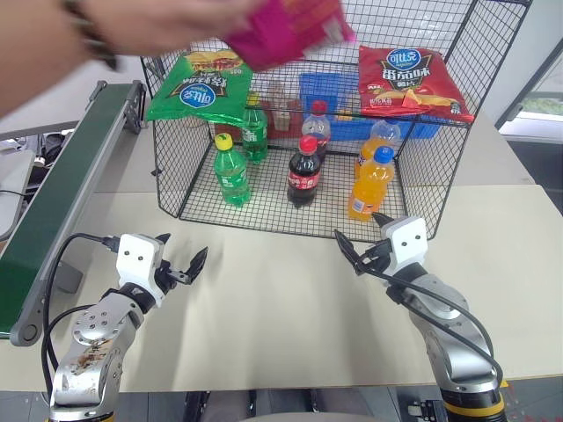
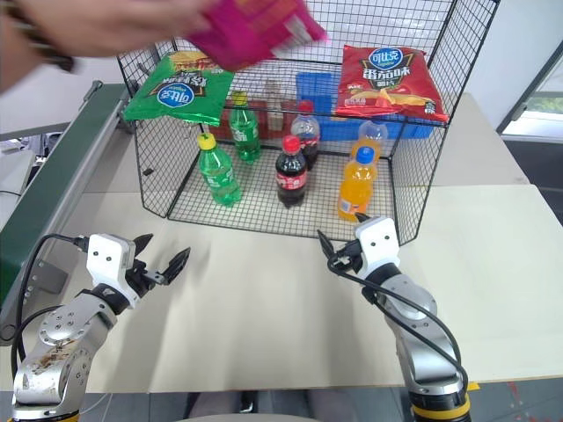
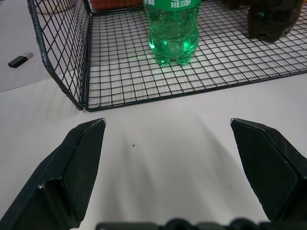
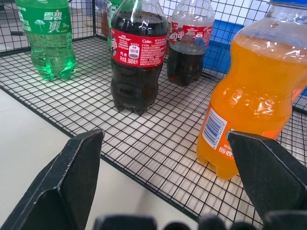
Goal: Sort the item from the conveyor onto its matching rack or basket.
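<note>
A person's hand [image 1: 132, 26] holds the magenta-pink chip bag, the item [image 1: 281, 31], in the air over the top left of the black wire rack [image 1: 290, 224]. The dark green conveyor [image 1: 62, 185] runs along the left edge of the table with nothing on its visible part. My left gripper [image 1: 185, 246] hovers open over the pale tabletop, short of the rack's front left corner, with nothing between its fingers [image 3: 81, 158]. My right gripper [image 1: 358, 226] is open too, close to the rack's front edge near the orange bottle [image 4: 259, 96], and holds nothing.
A green chip bag [image 1: 198, 88] and a red chip bag [image 1: 412, 81] lie on top of the rack. Inside stand green bottles [image 1: 231, 171], cola bottles and orange bottles, and behind it a blue bin [image 1: 330, 97]. A small black object [image 3: 20, 60] lies on the table beside the rack.
</note>
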Available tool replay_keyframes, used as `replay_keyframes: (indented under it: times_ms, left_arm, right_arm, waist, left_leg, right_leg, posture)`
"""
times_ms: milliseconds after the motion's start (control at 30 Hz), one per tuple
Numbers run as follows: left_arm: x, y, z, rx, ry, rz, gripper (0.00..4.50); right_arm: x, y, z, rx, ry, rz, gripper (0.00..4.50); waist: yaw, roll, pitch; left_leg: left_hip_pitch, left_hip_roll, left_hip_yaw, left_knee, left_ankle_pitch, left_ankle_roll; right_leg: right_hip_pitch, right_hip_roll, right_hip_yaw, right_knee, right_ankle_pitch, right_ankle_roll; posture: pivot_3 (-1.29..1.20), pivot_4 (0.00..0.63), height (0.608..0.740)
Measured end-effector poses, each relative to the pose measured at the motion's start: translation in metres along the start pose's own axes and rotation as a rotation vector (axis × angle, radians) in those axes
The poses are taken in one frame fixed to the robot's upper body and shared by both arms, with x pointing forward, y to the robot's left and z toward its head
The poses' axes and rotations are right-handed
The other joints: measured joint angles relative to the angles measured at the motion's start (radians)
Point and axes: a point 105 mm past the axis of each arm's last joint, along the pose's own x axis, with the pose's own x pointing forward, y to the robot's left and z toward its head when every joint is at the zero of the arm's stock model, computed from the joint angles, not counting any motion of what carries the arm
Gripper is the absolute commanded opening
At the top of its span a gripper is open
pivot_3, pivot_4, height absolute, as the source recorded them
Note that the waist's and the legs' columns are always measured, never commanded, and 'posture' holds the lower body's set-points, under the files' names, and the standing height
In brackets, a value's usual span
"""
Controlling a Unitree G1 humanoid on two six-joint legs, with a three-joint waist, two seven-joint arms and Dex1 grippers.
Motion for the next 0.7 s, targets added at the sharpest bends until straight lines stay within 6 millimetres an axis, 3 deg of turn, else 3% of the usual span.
replay_keyframes:
  times_ms: [233,467,700]
  left_arm:
    - [-0.003,0.007,0.002,0.018,0.003,0.016,4.45]
    - [-0.02,0.02,-0.006,0.01,0.036,0.073,4.45]
    - [-0.025,0.019,-0.004,0.009,0.03,0.082,4.45]
  right_arm:
    - [0.0,0.002,0.0,0.004,-0.001,0.006,4.5]
    - [0.001,0.003,-0.001,0.006,0.002,0.016,4.5]
    - [0.003,0.006,-0.004,0.015,0.012,0.029,4.5]
  waist:
    - [-0.001,0.0,0.0]
    - [-0.001,0.0,0.0]
    - [0.0,0.0,0.0]
  left_leg:
    - [0.0,0.0,0.0,0.0,0.0,0.0]
    - [0.0,0.0,0.0,0.0,0.0,0.0]
    - [-0.002,0.001,-0.001,0.006,-0.001,0.002]
  right_leg:
    - [0.0,0.0,0.0,0.0,0.0,0.0]
    - [0.0,0.0,0.0,0.0,0.0,0.0]
    - [0.0,0.0,0.0,0.001,0.0,0.0]
  posture:
    - [0.0,0.15,0.74]
    - [0.0,0.15,0.74]
    - [0.0,0.15,0.74]
